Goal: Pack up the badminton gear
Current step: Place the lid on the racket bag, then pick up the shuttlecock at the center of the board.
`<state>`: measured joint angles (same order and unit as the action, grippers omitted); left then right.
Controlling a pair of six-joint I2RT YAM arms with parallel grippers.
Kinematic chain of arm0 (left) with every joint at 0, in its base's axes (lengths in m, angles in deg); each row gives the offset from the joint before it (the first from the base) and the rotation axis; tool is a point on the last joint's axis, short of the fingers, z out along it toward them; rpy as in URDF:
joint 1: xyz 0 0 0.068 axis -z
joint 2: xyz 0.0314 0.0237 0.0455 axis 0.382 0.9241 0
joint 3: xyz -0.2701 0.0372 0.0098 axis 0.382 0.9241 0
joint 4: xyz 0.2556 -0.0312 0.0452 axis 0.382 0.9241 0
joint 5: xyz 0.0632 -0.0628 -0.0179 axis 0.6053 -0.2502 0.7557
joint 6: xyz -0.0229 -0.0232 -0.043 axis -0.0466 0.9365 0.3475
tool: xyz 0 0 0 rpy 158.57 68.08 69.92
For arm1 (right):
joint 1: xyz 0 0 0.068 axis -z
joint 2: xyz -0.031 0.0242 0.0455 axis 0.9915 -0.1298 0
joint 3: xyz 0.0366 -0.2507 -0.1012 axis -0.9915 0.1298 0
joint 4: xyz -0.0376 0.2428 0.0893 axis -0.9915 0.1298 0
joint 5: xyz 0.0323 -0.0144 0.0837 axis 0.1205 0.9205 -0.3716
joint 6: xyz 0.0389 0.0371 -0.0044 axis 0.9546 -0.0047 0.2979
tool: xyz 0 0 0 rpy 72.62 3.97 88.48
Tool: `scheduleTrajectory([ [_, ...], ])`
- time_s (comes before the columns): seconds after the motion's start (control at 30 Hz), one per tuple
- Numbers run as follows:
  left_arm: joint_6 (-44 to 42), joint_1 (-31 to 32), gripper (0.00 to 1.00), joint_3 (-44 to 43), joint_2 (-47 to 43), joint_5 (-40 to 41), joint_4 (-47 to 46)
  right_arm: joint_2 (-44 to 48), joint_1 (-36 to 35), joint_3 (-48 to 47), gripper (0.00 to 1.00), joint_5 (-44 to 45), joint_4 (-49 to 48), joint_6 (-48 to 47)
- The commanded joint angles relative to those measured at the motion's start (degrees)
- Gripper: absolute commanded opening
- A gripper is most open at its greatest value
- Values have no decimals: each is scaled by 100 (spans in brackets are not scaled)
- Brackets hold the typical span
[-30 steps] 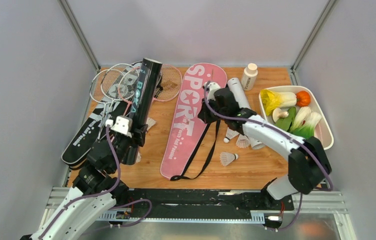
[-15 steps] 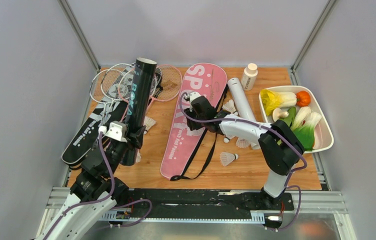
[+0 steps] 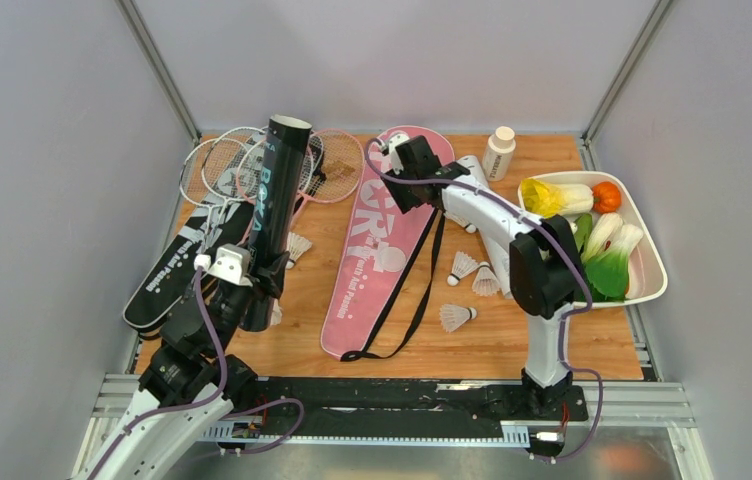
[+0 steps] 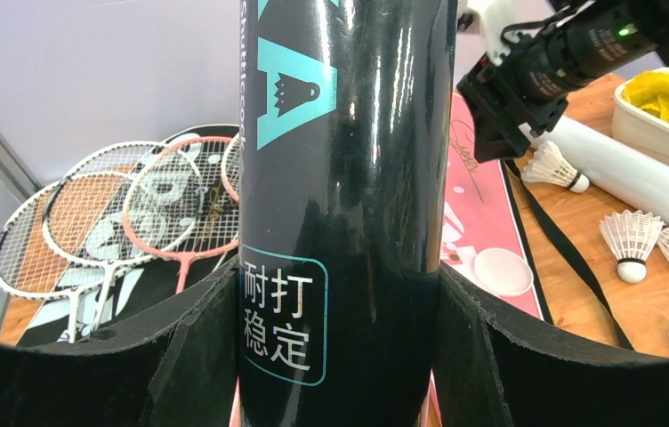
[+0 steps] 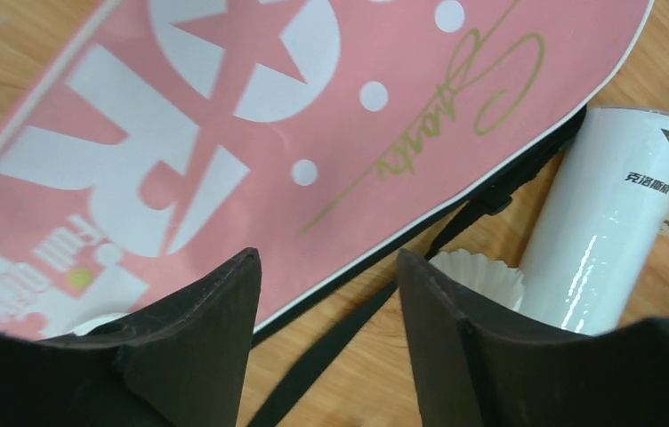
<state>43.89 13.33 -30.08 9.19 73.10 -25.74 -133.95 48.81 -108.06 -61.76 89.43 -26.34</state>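
Note:
My left gripper point(image 3: 252, 287) is shut on the black tube point(image 3: 274, 205), holding it nearly upright with the open end at the top; in the left wrist view the tube point(image 4: 340, 160) fills the gap between both pads of that gripper point(image 4: 340, 307). My right gripper point(image 3: 399, 190) hangs open and empty over the top of the pink SPORT bag point(image 3: 377, 240). The right wrist view shows this gripper point(image 5: 326, 267) above the pink bag's point(image 5: 224, 124) edge and black strap, with a shuttlecock point(image 5: 482, 271) and the white tube point(image 5: 616, 222) just to the right. Rackets point(image 3: 237, 165) lie on the black bag point(image 3: 177, 265).
Four loose shuttlecocks point(image 3: 462, 266) point(image 3: 485, 282) point(image 3: 457, 317) lie right of the pink bag, and another point(image 3: 299, 245) lies beside the black tube. A small white bottle point(image 3: 498, 152) stands at the back. The white tray point(image 3: 655, 280) of toy vegetables sits at the right edge.
My right gripper went from shut to open and swung left, then toward the back over the pink bag's top. The black tube now stands slightly more upright.

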Motion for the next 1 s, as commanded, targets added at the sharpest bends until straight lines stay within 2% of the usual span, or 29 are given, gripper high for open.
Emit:
scheduleTrajectory([
  [0.0, -87, -20, 0, -15, -95, -54, -384, -631, 147, -909, 65, 299, 1319, -886],
  [0.13, -106, -20, 0, 1, -78, -100, -406, -1221, 249, -1668, 69, 591, 1766, -1222],
  [0.27, -115, -14, 0, 8, -68, -107, -387, -1648, 396, -2137, 69, 699, 2271, -1414],
  [0.47, -142, -16, 0, 23, -29, -106, -417, -1669, 512, -1919, 64, 844, 2483, -1445],
  [0.83, -151, -17, 0, 21, -10, -112, -383, -1618, 687, -1608, 62, 762, 2622, -1564],
  [0.97, -164, -18, 0, 31, 3, -112, -397, -1617, 693, -1621, 56, 815, 2689, -1587],
])
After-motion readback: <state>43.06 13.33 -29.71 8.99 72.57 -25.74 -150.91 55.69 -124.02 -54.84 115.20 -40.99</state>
